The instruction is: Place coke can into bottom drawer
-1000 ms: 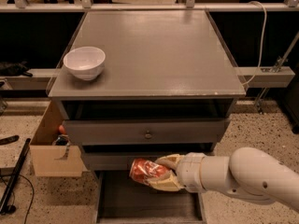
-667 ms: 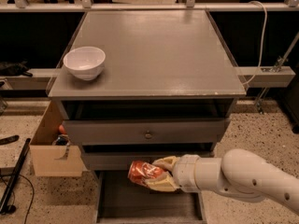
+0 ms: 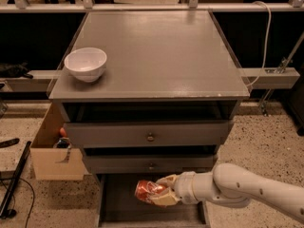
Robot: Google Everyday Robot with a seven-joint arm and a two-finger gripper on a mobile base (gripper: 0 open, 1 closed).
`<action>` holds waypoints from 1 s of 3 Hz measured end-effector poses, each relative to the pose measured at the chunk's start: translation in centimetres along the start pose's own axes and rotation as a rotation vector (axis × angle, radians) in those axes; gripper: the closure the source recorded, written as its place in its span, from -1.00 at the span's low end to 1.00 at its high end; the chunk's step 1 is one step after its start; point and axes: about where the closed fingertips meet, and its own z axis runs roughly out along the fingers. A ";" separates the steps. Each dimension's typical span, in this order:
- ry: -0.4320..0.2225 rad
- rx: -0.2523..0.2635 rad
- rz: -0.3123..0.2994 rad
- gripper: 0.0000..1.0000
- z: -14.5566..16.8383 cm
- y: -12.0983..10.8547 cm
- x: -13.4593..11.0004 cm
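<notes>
The red-orange, dented coke can (image 3: 145, 190) hangs just above the floor of the bottom drawer (image 3: 123, 208), which is pulled out at the foot of the grey cabinet. My gripper (image 3: 160, 194) reaches in from the right and is shut on the can, its cream fingers (image 3: 164, 199) wrapped around the can's right side. The can sits over the middle of the drawer, tilted on its side. The white arm stretches away to the lower right and hides the drawer's right part.
A white bowl (image 3: 86, 63) stands on the cabinet top (image 3: 156, 51) at the left. Two grey drawers with round knobs (image 3: 150, 137) sit above the open one. A cardboard box (image 3: 52, 151) stands left of the cabinet, and a dark pole (image 3: 14, 184) lies on the floor.
The arm has moved down with the can, keeping it over the drawer's middle. The grip on the can has not changed.
</notes>
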 end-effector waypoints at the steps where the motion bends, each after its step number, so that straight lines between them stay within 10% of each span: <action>1: 0.024 -0.026 0.051 1.00 2.0 -1.1 3.5; 3: 0.057 -0.067 0.112 1.00 6.7 -2.5 7.8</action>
